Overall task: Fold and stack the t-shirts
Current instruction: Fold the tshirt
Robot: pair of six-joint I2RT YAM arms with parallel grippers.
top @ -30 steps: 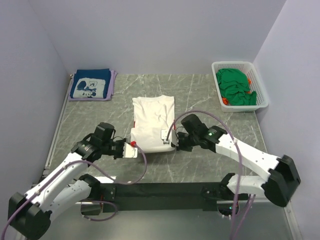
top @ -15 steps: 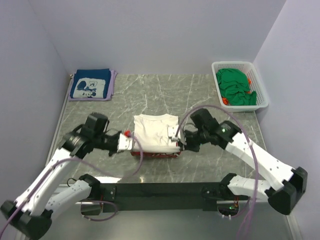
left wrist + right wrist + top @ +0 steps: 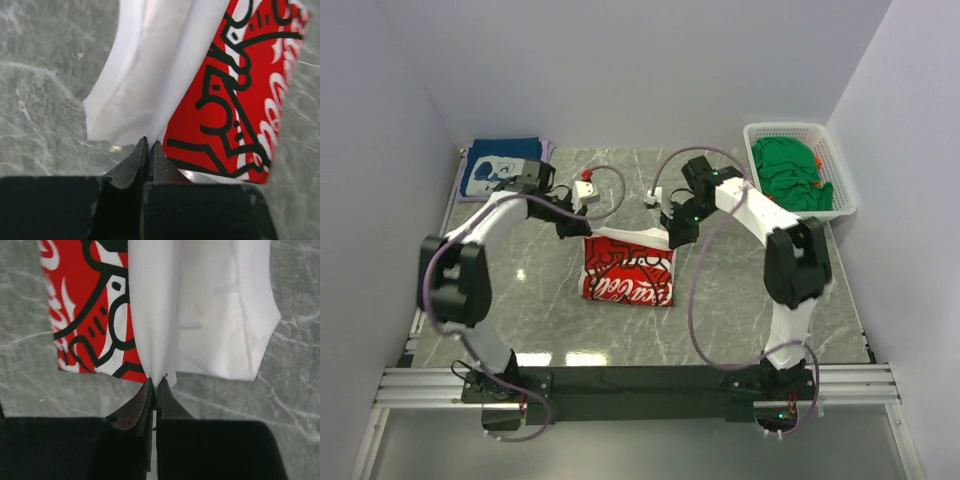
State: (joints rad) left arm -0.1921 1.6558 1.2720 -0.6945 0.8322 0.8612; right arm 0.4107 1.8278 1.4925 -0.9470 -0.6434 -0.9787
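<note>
The white t-shirt point(image 3: 628, 272) lies mid-table with its red print up, and its far edge runs left to right between the arms. The left gripper point(image 3: 567, 228) and right gripper point(image 3: 676, 236) each pinch one far corner of the cloth, jaws pressed tight on it.

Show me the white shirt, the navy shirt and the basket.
white shirt point(image 3: 628, 278), top view, on its red print.
navy shirt point(image 3: 485, 172), top view, on its printed front.
basket point(image 3: 785, 127), top view, on its far rim.
</note>
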